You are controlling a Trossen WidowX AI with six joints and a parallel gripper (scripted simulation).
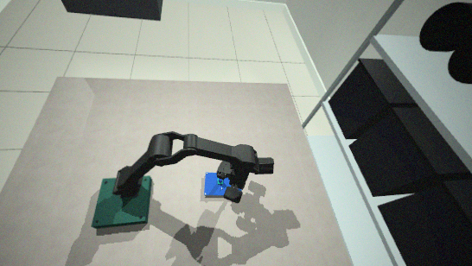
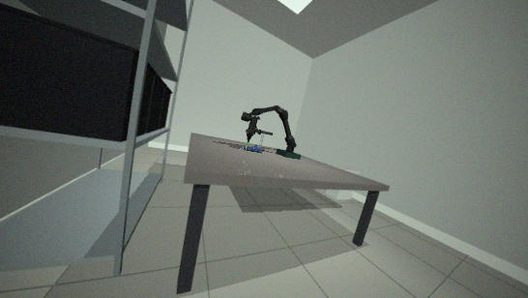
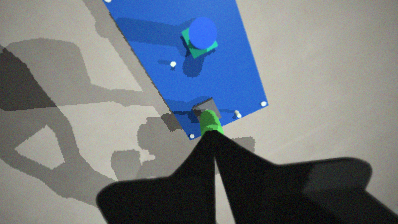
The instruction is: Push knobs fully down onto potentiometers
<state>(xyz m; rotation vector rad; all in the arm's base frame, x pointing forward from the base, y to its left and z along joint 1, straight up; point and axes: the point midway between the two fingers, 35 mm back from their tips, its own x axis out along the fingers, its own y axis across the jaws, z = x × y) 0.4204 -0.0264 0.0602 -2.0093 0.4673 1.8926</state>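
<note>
The blue circuit board [image 1: 211, 190] [image 3: 150, 60] stands on the table. In the wrist view, a round blue knob [image 3: 202, 33] sits over a teal potentiometer [image 3: 195, 51]. A green knob [image 3: 210, 120] [image 2: 248, 144] stands over a grey potentiometer [image 3: 202, 107] near the board's short edge. My gripper [image 3: 211, 135] [image 2: 249, 140] is shut with nothing between its fingers. It points down with its tips at the top of the green knob and hides part of it. Whether they touch cannot be told. How far each knob sits down its shaft is also not clear.
The arm's green base plate [image 1: 104, 212] is on the table, left of the board in the top view. Small white-topped pins [image 3: 173, 64] [image 3: 238, 115] stand on the board. A shelf rack with black bins [image 1: 380, 160] stands beyond the table's right edge.
</note>
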